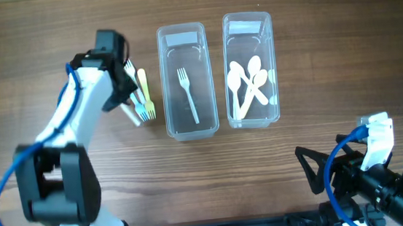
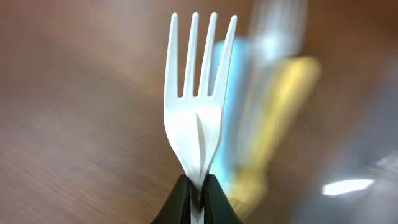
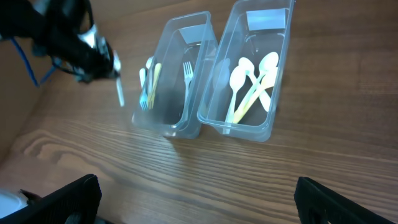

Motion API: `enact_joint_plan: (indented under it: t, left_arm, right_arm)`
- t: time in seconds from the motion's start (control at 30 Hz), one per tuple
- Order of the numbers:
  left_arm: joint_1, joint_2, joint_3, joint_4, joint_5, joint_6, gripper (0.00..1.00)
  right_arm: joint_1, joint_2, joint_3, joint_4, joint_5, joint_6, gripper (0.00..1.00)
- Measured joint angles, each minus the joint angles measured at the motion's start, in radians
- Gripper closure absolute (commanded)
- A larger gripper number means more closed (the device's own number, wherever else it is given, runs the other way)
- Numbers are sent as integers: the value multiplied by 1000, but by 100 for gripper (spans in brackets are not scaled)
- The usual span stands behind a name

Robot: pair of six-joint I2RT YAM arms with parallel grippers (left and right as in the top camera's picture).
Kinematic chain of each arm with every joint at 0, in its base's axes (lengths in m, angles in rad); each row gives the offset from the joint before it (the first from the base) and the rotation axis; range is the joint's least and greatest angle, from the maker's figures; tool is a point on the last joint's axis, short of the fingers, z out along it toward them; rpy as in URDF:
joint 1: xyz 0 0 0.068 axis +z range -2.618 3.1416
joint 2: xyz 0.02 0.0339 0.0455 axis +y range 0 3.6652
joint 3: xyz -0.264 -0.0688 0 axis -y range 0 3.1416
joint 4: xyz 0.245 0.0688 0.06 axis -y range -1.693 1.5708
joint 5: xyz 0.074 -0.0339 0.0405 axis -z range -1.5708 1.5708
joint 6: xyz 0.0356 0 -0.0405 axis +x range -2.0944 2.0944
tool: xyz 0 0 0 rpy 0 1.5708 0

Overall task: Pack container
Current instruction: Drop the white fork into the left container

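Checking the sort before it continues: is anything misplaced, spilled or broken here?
Nothing stands out. The left container holds one fork, the right container only spoons, loosely crossed. Loose forks lie on the table left of both, and the left end effector grips an intact white fork.

No text I can read in my views. Pale label [image 1: 181,39] at far end of left container [image 1: 200,84], second label [image 1: 246,27] on right container [image 1: 248,44]: blank or too faint, cannot tell.
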Motion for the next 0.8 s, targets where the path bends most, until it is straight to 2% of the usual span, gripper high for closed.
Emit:
enact_joint_plan:
  t: [0.13, 0.23, 0.4, 0.43, 0.47, 0.53, 0.57, 0.7, 0.8]
  left_arm:
    - [-212, -77, 173, 35, -3, 86, 96]
    - [-314, -87, 232, 59, -3, 133, 96]
    - [-360, -72, 233, 46, 8, 191, 94]
    - [-360, -59, 233, 37, 13, 198, 65]
    - [-360, -40, 233, 32, 20, 201, 47]
    - [-360, 2, 233, 28, 28, 209, 20]
    - [-360, 21, 233, 27, 31, 212, 12]
    - [-360, 30, 233, 18, 34, 205, 15]
    - [-341, -8, 233, 0, 35, 172, 20]
  right_arm:
    - [0, 0, 0, 0, 0, 0, 0]
    - [0, 0, 0, 0, 0, 0, 0]
    - [0, 0, 0, 0, 0, 0, 0]
    - [0, 0, 0, 0, 0, 0, 0]
    - [0, 0, 0, 0, 0, 0, 0]
    - [0, 0, 0, 0, 0, 0, 0]
    - [0, 0, 0, 0, 0, 0, 0]
    - [0, 0, 0, 0, 0, 0, 0]
    - [0, 0, 0, 0, 0, 0, 0]
